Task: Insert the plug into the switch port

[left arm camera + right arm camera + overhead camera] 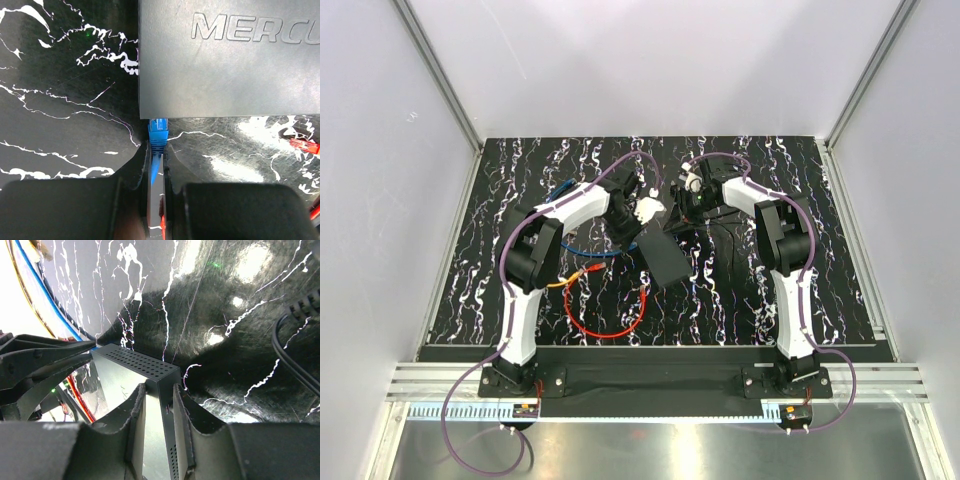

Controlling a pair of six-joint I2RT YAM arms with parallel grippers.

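One plug (159,128) in left claw (157,147), at switch (225,70)

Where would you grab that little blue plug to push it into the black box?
Pinch the small blue plastic plug on its two flat sides, at the rear, coming from behind, opposite the flat matte black box. It is narrow and points at the box's edge, so the left tool gripping there leaves its tip free.

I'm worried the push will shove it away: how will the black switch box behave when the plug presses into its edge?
The switch box looks thin and flat, so probably light and apt to slide on the glossy tabletop. The right end effector clamping its perforated side should brace it. The case seems rigid.
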